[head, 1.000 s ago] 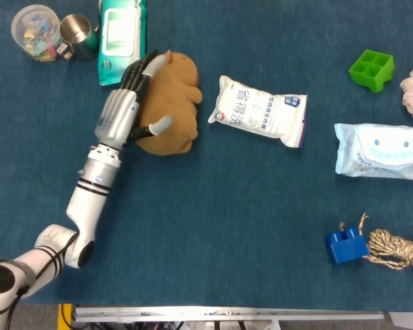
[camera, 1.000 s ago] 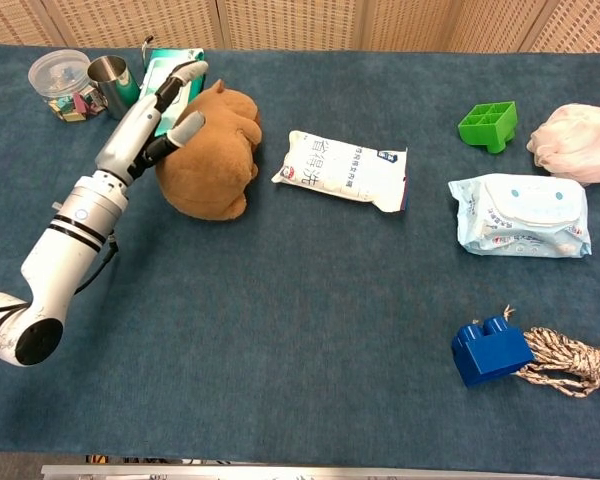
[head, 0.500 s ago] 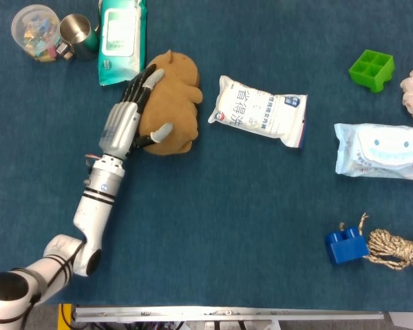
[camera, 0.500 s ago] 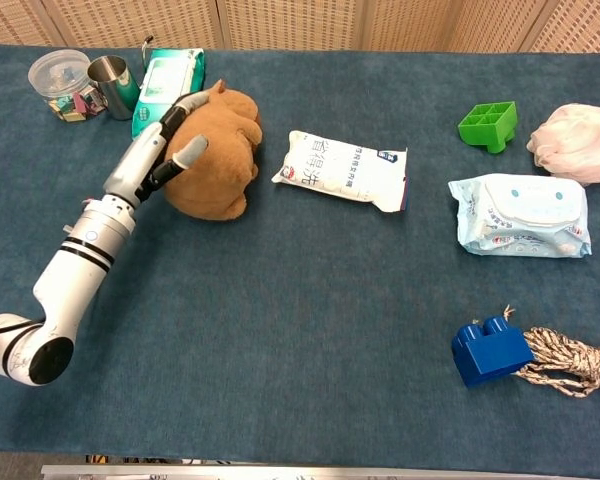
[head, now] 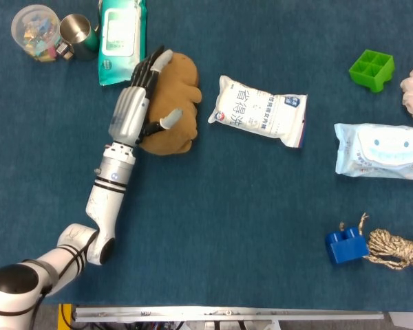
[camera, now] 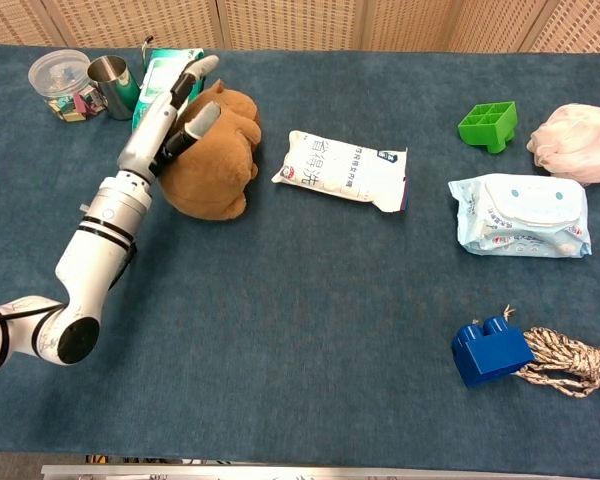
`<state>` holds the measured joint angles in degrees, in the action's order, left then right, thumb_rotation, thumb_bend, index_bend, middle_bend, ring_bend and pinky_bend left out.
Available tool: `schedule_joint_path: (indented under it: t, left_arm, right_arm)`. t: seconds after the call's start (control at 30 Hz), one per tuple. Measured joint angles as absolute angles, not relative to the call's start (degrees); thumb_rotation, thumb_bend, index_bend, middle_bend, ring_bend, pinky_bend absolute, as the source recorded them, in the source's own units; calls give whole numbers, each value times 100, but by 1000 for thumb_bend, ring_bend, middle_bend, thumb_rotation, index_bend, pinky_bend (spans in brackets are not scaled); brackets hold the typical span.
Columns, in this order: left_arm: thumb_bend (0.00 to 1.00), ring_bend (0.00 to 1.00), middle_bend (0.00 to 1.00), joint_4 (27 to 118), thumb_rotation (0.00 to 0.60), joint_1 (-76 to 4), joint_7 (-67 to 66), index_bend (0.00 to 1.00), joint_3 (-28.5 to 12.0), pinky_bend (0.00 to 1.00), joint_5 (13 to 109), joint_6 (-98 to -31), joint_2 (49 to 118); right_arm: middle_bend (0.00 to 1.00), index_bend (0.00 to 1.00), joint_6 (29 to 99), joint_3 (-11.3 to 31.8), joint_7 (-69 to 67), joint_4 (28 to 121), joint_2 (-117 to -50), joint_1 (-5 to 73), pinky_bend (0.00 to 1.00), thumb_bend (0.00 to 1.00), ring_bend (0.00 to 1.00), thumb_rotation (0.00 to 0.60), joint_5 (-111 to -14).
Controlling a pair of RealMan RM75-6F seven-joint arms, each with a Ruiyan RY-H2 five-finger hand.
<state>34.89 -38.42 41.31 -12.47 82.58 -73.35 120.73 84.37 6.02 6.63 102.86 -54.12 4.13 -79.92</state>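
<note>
Since a second ago the left hand (head: 139, 96) has slid further over the brown plush toy (head: 173, 106), its forearm swinging in more upright beneath it, while the toy has stayed where it lay. The hand now lies along the toy's left flank with fingers (camera: 185, 80) stretched out and spread toward the toy's head and the thumb (camera: 202, 118) pressed onto its back, so the toy sits under and just right of the palm. Just beyond the fingertips lies the green wet-wipes pack (head: 122, 36), with a steel mug (head: 76, 34) and a clear tub (head: 34, 29) left of that, and a white pack of disposable underwear lies right of the toy.
</note>
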Motion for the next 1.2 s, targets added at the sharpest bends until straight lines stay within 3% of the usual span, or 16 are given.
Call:
schedule_joint_path:
  t: [0.17, 0.27, 0.53, 0.67, 0.77, 0.83, 0.9, 1.2]
  left_arm:
    - [22, 0, 0, 3823, 103, -3836, 3981, 0, -1214, 0, 8323, -7394, 11781]
    - [22, 0, 0, 4167, 171, -3798, 3744, 0, -1134, 0, 8393, -7406, 11469]
    - [22, 0, 0, 5870, 226, -3553, 2720, 0, -895, 0, 8455, -7311, 10178]
    - [22, 0, 0, 6914, 376, -3354, 2107, 0, -836, 0, 8348, -7269, 9369]
    - [22, 0, 0, 7625, 540, -3156, 1577, 0, -797, 0, 8210, -7259, 8706]
    - [22, 0, 0, 7984, 577, -2988, 1225, 0, -772, 0, 8113, -7298, 8305]
    - [23, 0, 0, 8269, 599, -2795, 950, 0, -749, 0, 8025, -7395, 7988]
    - [146, 0, 0, 8781, 600, -2093, 269, 0, -539, 0, 7854, -7905, 7190]
  right_arm:
    - [302, 267, 8387, 597, 661, 10264, -5406, 433, 314, 20, 224, 600, -8000]
    - [302, 267, 8296, 590, 687, 10247, -5396, 479, 314, 21, 224, 600, -8005]
    - [302, 267, 8188, 626, 595, 10037, -5471, 600, 314, 25, 224, 600, -8051]
    - [302, 267, 8099, 613, 458, 9899, -5511, 657, 314, 29, 224, 600, -8122]
    - [302, 267, 8014, 582, 331, 9778, -5529, 704, 314, 30, 224, 600, -8205]
    - [300, 267, 7965, 559, 246, 9675, -5553, 737, 314, 31, 224, 600, -8267]
    - [291, 267, 7939, 536, 210, 9584, -5589, 761, 314, 31, 224, 600, -8328]
    - [267, 221, 7920, 407, -3, 9215, -5777, 858, 313, 33, 216, 600, -8723]
